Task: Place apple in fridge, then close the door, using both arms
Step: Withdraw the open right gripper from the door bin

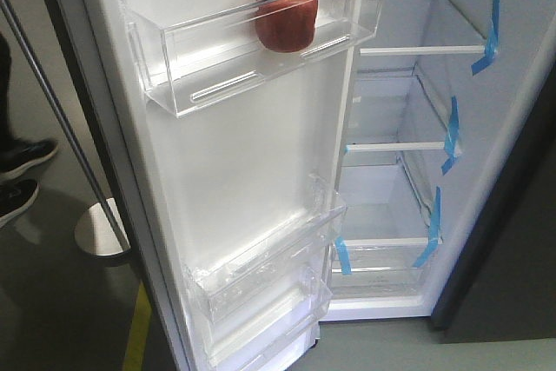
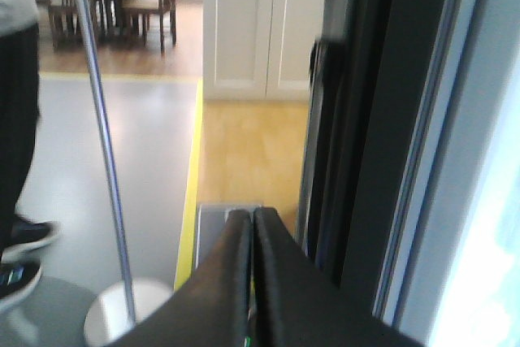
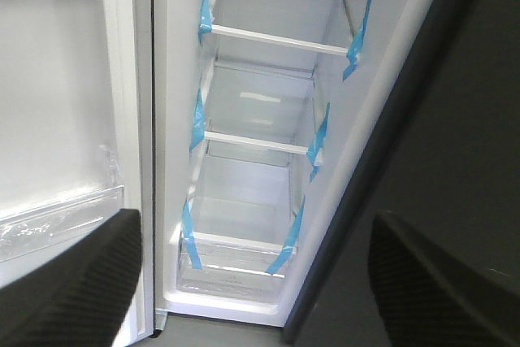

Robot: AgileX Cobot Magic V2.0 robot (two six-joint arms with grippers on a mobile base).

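While the left gripper (image 2: 252, 215) presses black jaws together, the right gripper (image 3: 256, 225) holds textured jaws wide; clear of both, at twelve o'clock, the glossy round apple (image 1: 287, 13) sits in a clear plastic bin (image 1: 217, 62) on the door (image 1: 234, 162), the white fridge (image 1: 382, 188) beyond at three o'clock.

You have one apple (image 1: 286, 15), one fridge (image 1: 512, 110) and one door (image 1: 234, 154). On that door you can count three clear bins (image 1: 226, 67): one high, two low. Inside, count three glass shelves (image 3: 280, 41) and six blue tape strips (image 3: 361, 26), three per side. On the floor you have one pole (image 1: 61, 119) and two shoes (image 1: 26, 158).
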